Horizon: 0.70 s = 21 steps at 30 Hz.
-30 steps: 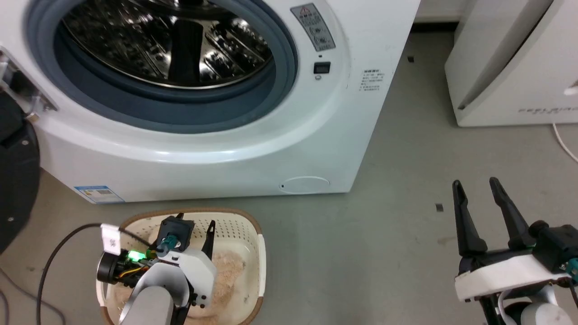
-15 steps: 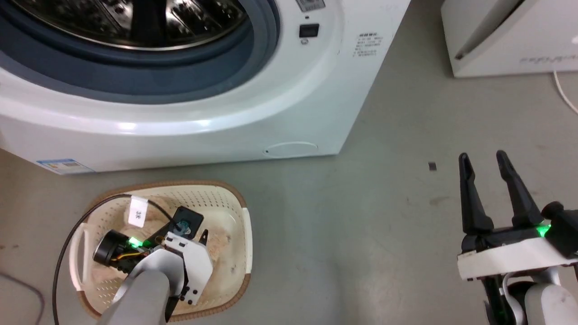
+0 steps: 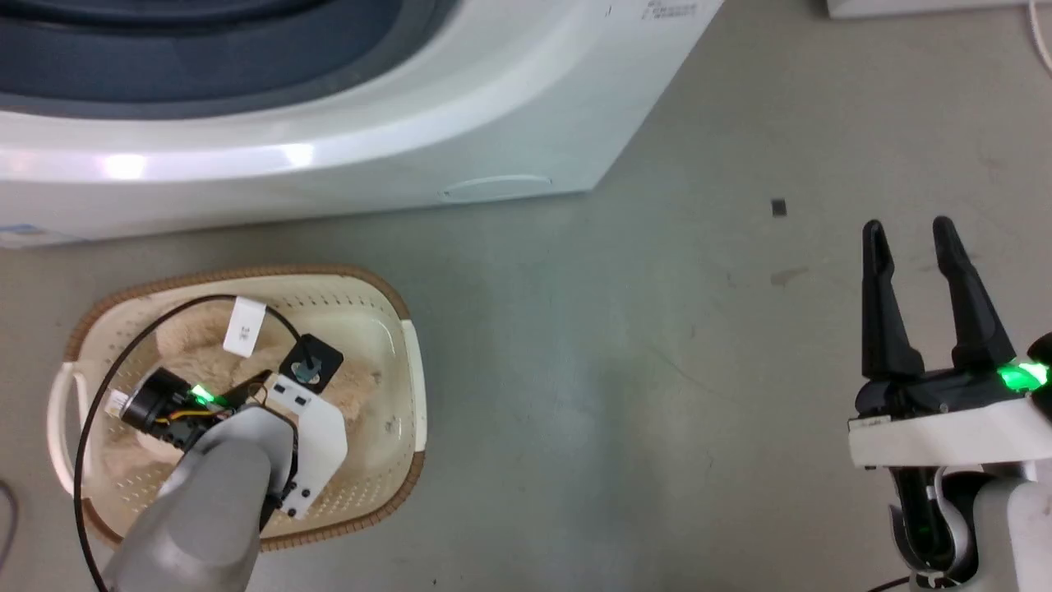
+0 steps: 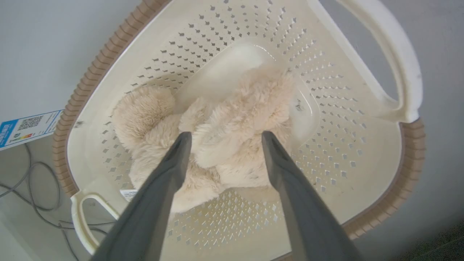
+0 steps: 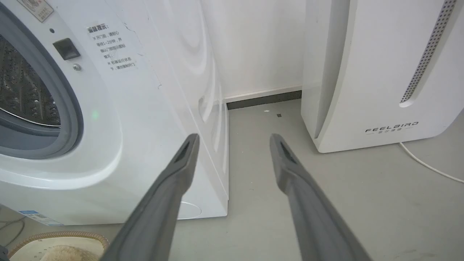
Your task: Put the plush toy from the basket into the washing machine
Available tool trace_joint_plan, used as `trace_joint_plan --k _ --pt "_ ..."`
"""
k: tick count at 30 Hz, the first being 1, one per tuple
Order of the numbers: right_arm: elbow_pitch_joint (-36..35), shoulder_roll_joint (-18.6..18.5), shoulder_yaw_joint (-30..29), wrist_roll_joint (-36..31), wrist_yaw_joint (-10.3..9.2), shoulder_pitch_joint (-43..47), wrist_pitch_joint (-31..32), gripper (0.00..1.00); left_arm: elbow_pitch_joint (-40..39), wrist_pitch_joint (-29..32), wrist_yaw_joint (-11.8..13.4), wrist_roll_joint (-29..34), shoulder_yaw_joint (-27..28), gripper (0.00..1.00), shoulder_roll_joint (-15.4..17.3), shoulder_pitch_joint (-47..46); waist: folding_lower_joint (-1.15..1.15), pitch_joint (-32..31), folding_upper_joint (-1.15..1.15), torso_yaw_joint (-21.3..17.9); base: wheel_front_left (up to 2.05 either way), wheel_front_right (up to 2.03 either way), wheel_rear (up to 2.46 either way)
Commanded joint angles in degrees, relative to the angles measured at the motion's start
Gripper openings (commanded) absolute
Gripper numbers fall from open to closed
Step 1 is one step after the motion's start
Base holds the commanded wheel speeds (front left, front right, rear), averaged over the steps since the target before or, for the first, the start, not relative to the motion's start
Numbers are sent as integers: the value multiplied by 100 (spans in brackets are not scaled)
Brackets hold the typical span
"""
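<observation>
The left arm (image 3: 205, 501) hides much of the plush toy (image 3: 185, 353); the washing machine (image 3: 411, 156) is cropped above.

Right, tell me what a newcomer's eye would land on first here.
First, the fluffy cream plush toy lying in the perforated basket on the floor, with the left gripper open, a finger on either side of its fur. Behind the basket stands the big white washing machine, its steel drum on show. The right gripper hangs open over the floor, off to the right.
</observation>
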Motion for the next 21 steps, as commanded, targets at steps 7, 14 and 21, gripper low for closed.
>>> trace_joint_plan --k 7,14,21 --pt "-115 -2 17 207 -3 -333 -128 100 507 165 -64 54 -308 100 220 -548 -1 651 0 -96 0 0 0" --pt "-165 -2 83 347 -3 -530 -212 100 908 80 30 61 -534 100 329 -1018 -1 1105 0 -135 0 0 0" --pt "-174 -2 211 488 -3 -658 -296 100 1323 17 71 15 -743 100 384 -1375 -1 1439 0 -138 0 0 0"
